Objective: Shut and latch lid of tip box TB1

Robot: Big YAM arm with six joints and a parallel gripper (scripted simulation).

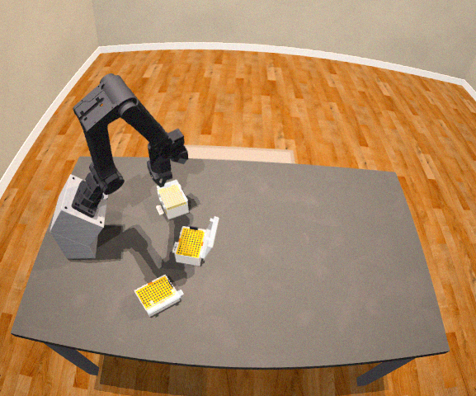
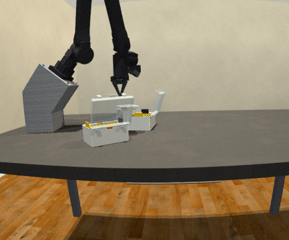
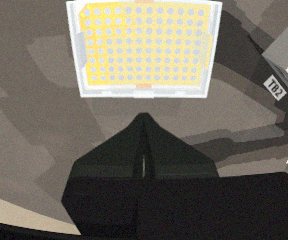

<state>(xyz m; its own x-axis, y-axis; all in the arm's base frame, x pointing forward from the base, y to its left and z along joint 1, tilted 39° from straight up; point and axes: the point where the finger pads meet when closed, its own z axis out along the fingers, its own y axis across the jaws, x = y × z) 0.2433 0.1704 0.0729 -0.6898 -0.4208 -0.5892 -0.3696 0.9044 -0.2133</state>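
Note:
My gripper (image 1: 161,182) (image 2: 118,93) (image 3: 143,120) is shut on nothing and hangs a little above the tip box nearest the arm (image 1: 172,200) (image 2: 127,109) (image 3: 143,47). In the wrist view its tips lie just outside that box's near edge. This box's translucent lid lies down over the yellow tip rack; I cannot read its label. The middle box (image 1: 190,245) (image 2: 142,121) has its lid (image 1: 213,230) (image 2: 159,101) standing upright, and a TB2 label (image 3: 274,87) is fixed on its side. The front box (image 1: 157,294) (image 2: 105,133) also has its lid (image 2: 112,107) open.
The arm's grey base block (image 1: 77,225) (image 2: 44,103) stands at the left of the dark bench (image 1: 293,256) (image 2: 204,139). All three boxes stand flat in a row running from the arm towards the front edge.

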